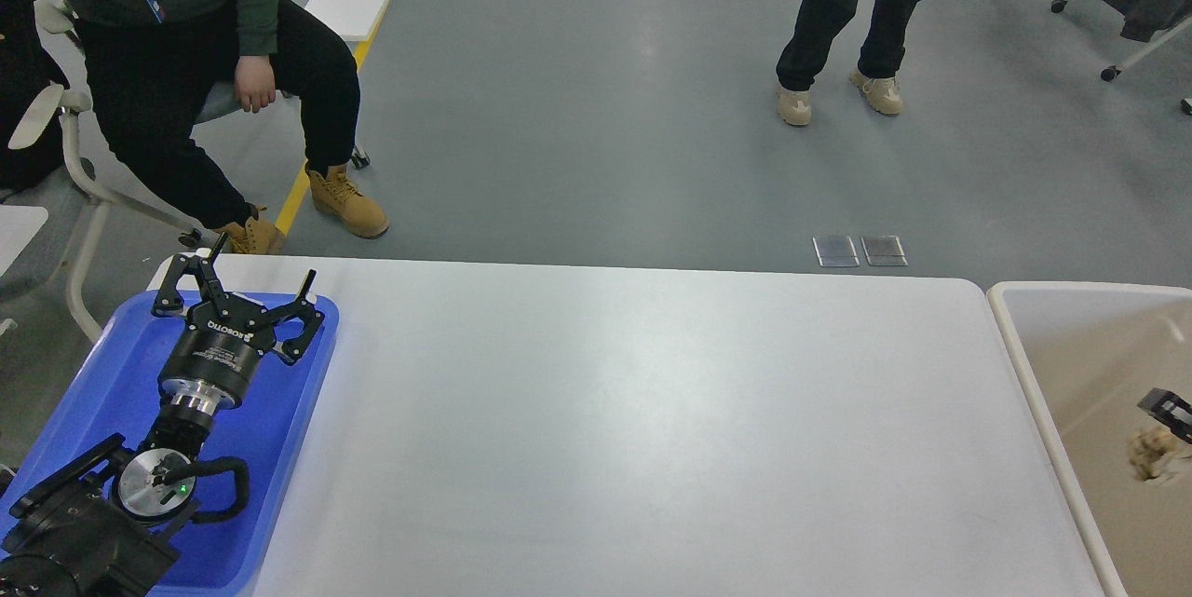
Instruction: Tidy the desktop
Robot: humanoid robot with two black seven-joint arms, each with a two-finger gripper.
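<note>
We record: table [652, 429] plain white; tray [112, 364] blue; bin [1052, 373] beige, cream-rimmed; our left pincer [263, 273] black; floor [605, 113] grey, yellow-lined.

**Around the table: tray, bin and bystanders**

A blue plastic tray [289, 411] lies at the left, its far corner rounded. At the right stands a beige open bin [1015, 345] with a cream rim; inside it, near the view's edge, sits a crumpled tan lump [1153, 457], possibly paper, too cut off to tell. Beyond, on the grey floor [605, 113], a seated person [186, 47] in a green top, black trousers and tan boots rests on a white chair [65, 159]. A yellow floor line [372, 29] runs past a white slab [352, 1]. A standing person [857, 10] wears beige shoes. Two metal floor plates [859, 251] lie side by side.
</note>
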